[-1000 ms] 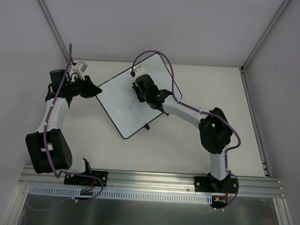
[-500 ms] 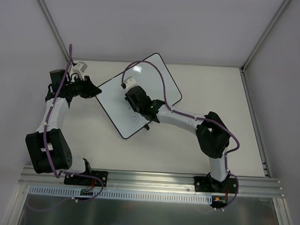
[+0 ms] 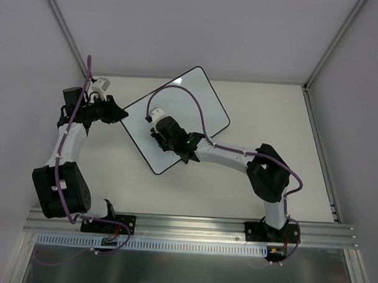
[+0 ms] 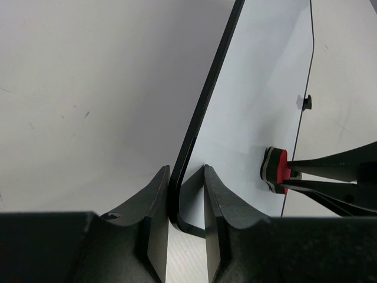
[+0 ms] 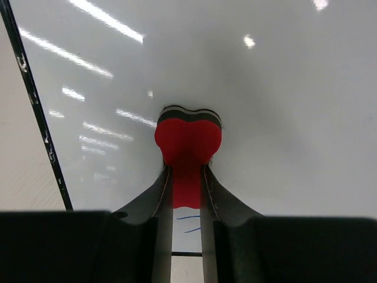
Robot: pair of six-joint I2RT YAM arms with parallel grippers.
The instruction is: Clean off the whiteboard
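Observation:
The whiteboard point(image 3: 193, 98) lies turned diagonally on the table, white with a thin black rim. My left gripper point(image 3: 121, 114) is shut on its left corner, and in the left wrist view the rim sits between the left gripper point(image 4: 187, 172) jaws. My right gripper point(image 3: 156, 131) is shut on a red eraser point(image 5: 188, 140) and presses it flat on the whiteboard point(image 5: 265, 82) near the board's near-left edge. The eraser point(image 4: 277, 171) also shows in the left wrist view. Two short blue strokes point(image 5: 189, 223) remain on the board behind the eraser.
A small black clip point(image 4: 306, 102) sticks out of the board's near long edge. Grey walls close in the table point(image 3: 264, 113) at the back and on both sides. An aluminium rail point(image 3: 186, 225) carrying both arm bases runs along the near edge.
My right gripper has slid the eraser from the board's middle toward its near-left edge. The blue scribbles seen earlier from above now lie under the gripper. The left arm has not moved.

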